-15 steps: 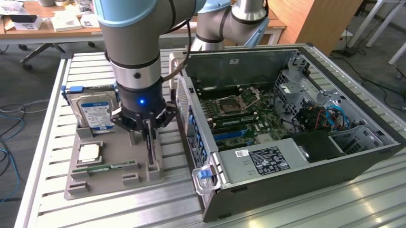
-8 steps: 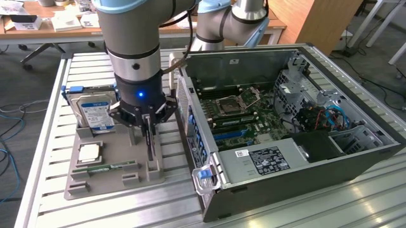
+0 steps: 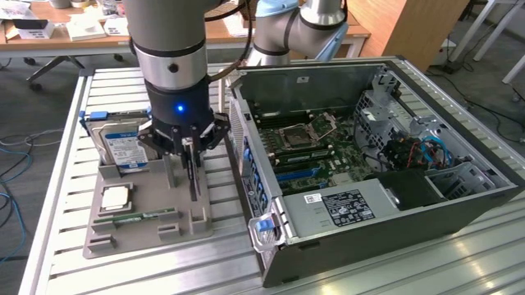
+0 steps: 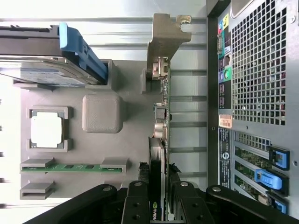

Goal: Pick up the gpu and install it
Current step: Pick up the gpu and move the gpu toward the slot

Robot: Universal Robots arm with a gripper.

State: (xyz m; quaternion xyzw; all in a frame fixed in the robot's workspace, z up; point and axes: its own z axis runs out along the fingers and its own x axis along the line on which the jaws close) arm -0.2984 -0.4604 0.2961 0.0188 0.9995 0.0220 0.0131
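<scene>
The gpu (image 3: 193,179) (image 4: 161,116) — a thin dark board with a bent silvery bracket — is held on edge above the matte grey tray (image 3: 135,239), just beside the open metal case (image 3: 410,236). The arm hangs straight down over it, the black gripper (image 3: 191,157) (image 4: 159,198) pinched narrow on the card's two faces.

Grey tubular arm (image 3: 168,37), black wrist (image 3: 164,101) with blue light (image 3: 179,109), black claw (image 3: 190,163).

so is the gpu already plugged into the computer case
No, the gpu hangs in the gripper above the grey tray, outside the computer case.
</scene>
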